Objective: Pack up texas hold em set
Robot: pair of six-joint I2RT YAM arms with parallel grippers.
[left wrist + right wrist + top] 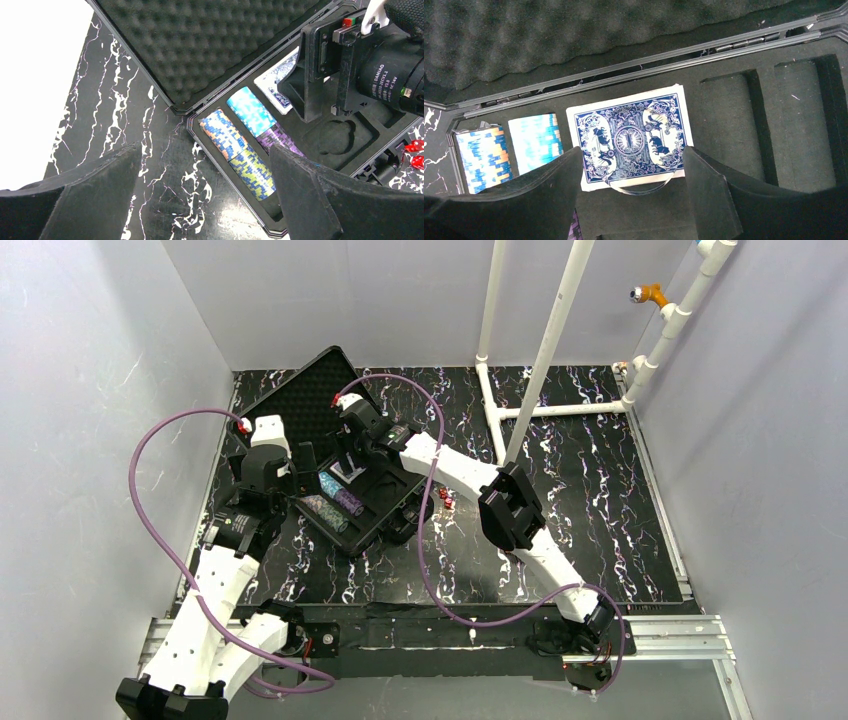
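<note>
The black case (375,525) lies open, with its foam lid (300,400) tilted back. In the tray lie a teal chip roll (250,110), a purple roll (280,142), an orange-blue roll (225,132) and a yellow-blue roll (252,172). The blue-backed card deck (631,132) sits in its slot. A clear round disc (639,187) rests on the deck and overhangs its near edge. My right gripper (631,200) is open just above the deck, with a finger on either side of the disc. My left gripper (200,200) is open and empty over the case's front-left corner.
Two long slots (729,125) and a round recess (345,135) in the tray hold nothing. Red dice (445,498) lie on the table right of the case. A white pipe frame (545,350) stands at the back right. A small orange object (650,292) sits high on it.
</note>
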